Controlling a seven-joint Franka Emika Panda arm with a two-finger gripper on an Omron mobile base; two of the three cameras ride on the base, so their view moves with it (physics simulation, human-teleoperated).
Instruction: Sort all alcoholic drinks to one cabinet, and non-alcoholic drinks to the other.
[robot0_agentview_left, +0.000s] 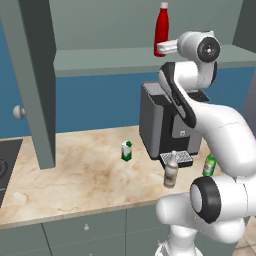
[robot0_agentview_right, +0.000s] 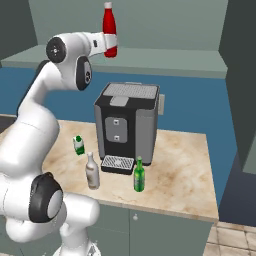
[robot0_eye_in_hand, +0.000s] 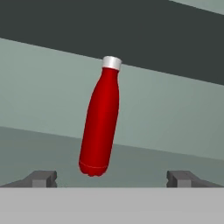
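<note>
A tall red bottle (robot0_agentview_left: 161, 22) (robot0_agentview_right: 109, 22) with a white cap stands upright on the floor of the open wall cabinet (robot0_agentview_left: 100, 57) (robot0_agentview_right: 165, 57). My gripper (robot0_agentview_left: 161, 49) (robot0_agentview_right: 111, 44) (robot0_eye_in_hand: 113, 178) is open just in front of its base. In the hand view the red bottle (robot0_eye_in_hand: 101, 118) stands ahead of the spread fingertips and touches neither. On the counter are a small green-and-white carton (robot0_agentview_left: 127, 150) (robot0_agentview_right: 78, 145), a pale bottle (robot0_agentview_left: 171, 172) (robot0_agentview_right: 92, 172) and a slim green bottle (robot0_agentview_left: 209, 165) (robot0_agentview_right: 139, 176).
A dark coffee machine (robot0_agentview_left: 160, 125) (robot0_agentview_right: 127, 122) stands on the marble counter under the cabinet, behind the pale and green bottles. The cabinet's open door (robot0_agentview_left: 37, 75) hangs at the left. Another open door (robot0_agentview_right: 240, 75) is at the right. A stove (robot0_agentview_left: 7, 165) lies far left.
</note>
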